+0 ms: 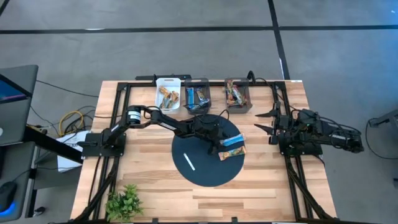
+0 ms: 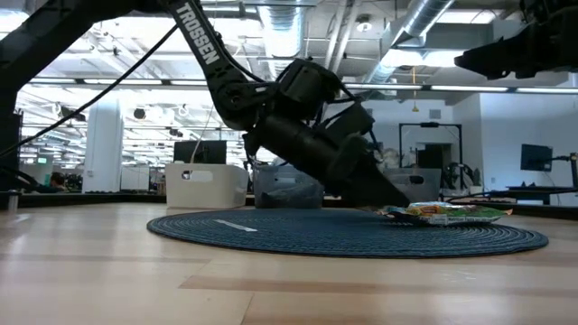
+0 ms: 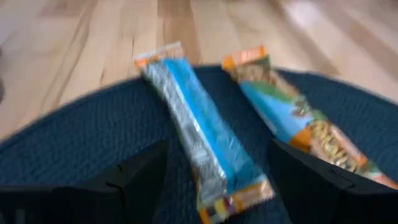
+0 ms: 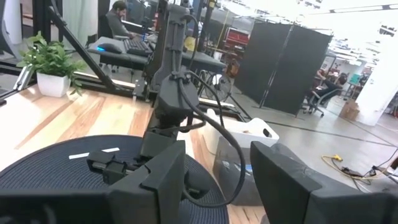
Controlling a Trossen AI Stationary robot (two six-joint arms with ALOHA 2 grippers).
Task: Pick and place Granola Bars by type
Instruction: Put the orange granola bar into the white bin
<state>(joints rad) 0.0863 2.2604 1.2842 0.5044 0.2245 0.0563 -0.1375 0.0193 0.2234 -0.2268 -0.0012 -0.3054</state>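
Left gripper (image 3: pixel 211 180) low over the mat (image 1: pixel 193 171), fingers spread wide, straddling the blue bar (image 3: pixel 202 134) without clamping it. Orange bar (image 3: pixel 298 121) lies just beside it, also on the mat. White stick (image 1: pixel 189 163) on the mat's nearer half. Farther back, three bins (image 1: pixel 199 94) hold more bars. Right gripper (image 1: pixel 266 122) waits at the table's right edge, fingers apart, holding nothing.

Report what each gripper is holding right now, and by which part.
Nothing is held. The left gripper stands open astride the blue-and-silver wrapped granola bar on the dark round mat; the right gripper waits open at the table's side.
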